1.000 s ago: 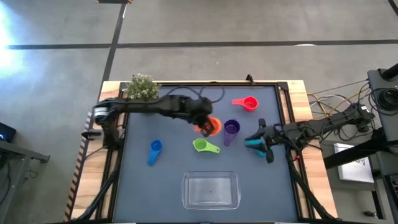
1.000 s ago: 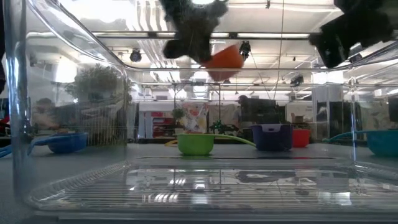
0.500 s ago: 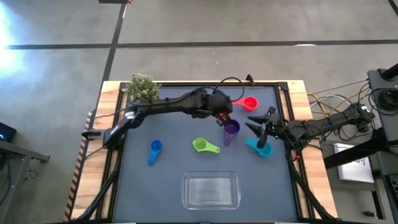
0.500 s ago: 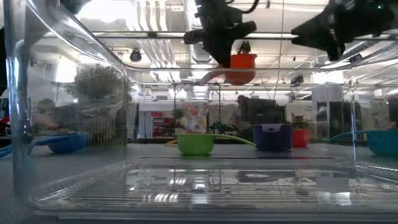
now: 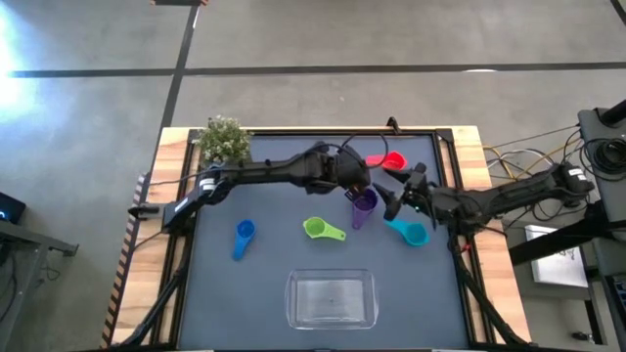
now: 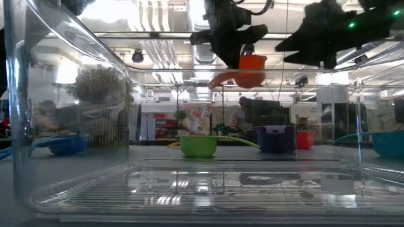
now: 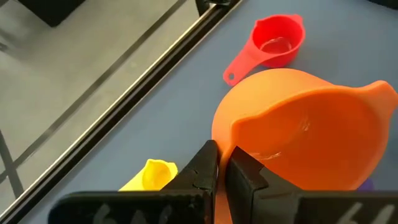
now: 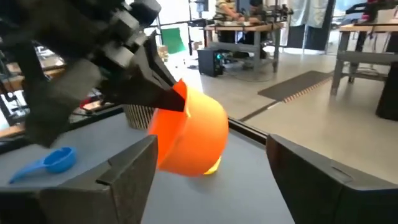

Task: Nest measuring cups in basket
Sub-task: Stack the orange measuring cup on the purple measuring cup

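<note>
Dark surface [image 5: 274,274] carries the empty basket [image 5: 331,298] at its near edge; left gripper [image 7: 221,171], fingers clamped on the orange cup [image 7: 305,134], holds it aloft facing the right gripper [image 8: 211,177], fingers apart, likely for a handover

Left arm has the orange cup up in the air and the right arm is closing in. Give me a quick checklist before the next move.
1. Left gripper shut on the orange cup: ok.
2. Orange cup clear of the table, held above the purple cup: ok.
3. Right gripper open, fingers pointing at the orange cup but not touching: ok.
4. Right gripper empty, teal cup lying on the mat: ok.
5. Basket empty and unobstructed: ok.
6. Yellow cup position on the table: cannot tell, only partly visible in the left wrist view.
</note>
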Robot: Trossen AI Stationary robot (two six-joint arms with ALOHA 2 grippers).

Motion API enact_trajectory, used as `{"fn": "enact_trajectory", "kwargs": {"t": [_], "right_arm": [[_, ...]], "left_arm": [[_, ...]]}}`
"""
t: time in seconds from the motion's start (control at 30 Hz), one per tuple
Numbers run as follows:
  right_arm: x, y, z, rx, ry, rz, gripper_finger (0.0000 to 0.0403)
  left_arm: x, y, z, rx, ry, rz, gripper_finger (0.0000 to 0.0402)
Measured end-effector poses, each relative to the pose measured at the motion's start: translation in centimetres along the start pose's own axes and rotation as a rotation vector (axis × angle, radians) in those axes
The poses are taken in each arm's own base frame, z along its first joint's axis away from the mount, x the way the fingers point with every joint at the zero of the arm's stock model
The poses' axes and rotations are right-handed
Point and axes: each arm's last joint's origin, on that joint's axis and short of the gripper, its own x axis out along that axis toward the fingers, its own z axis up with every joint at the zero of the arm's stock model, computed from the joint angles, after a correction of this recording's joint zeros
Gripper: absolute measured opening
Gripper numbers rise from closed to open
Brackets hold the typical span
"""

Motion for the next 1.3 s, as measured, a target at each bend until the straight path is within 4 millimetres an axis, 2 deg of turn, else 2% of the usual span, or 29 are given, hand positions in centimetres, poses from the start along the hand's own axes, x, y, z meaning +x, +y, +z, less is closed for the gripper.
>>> {"fn": "enact_trajectory", "kwargs": {"t": [0.2, 0.43, 0.57, 0.73, 0.87, 0.97, 1.1, 1.2, 1.3], "right_arm": [[1.8, 0.3, -0.2, 0.021, -0.017, 0.027, 0.0298], [4.0, 1.1, -0.3, -0.054, 0.040, -0.018, 0.0265], [4.9, 1.3, -0.3, -0.082, 0.084, -0.042, 0.0196], [5.0, 1.4, 0.2, -0.121, 0.087, -0.022, 0.0041], [4.4, 1.2, 0.9, -0.161, 0.110, 0.001, 0.0017], [3.8, 0.6, 1.2, -0.197, 0.138, -0.024, 0.0014], [2.9, -0.5, 1.5, -0.233, 0.196, -0.029, 0.0013], [2.4, -1.9, 2.0, -0.217, 0.351, 0.037, 0.0013], [2.1, -3.0, 3.4, -0.151, 0.470, 0.152, 0.0013]], "left_arm": [[-0.2, -0.1, 0.0, 0.003, -0.014, 0.015, 0.0000], [-0.7, -0.6, -0.3, 0.014, -0.019, 0.007, 0.0000], [-1.0, -1.0, -0.6, 0.032, -0.022, 0.014, 0.0000], [-1.3, -1.1, -1.1, 0.057, 0.015, 0.013, 0.0020], [-2.2, -1.3, -1.7, 0.103, 0.048, 0.007, 0.0085], [-3.6, -0.6, -1.8, 0.129, 0.059, 0.018, 0.0147], [-6.6, 0.7, -1.5, 0.124, 0.003, 0.061, 0.0218], [-9.7, 1.1, -1.8, 0.152, -0.070, 0.098, 0.0248], [-12.7, 0.6, -2.5, 0.179, -0.131, 0.074, 0.0253]]}}
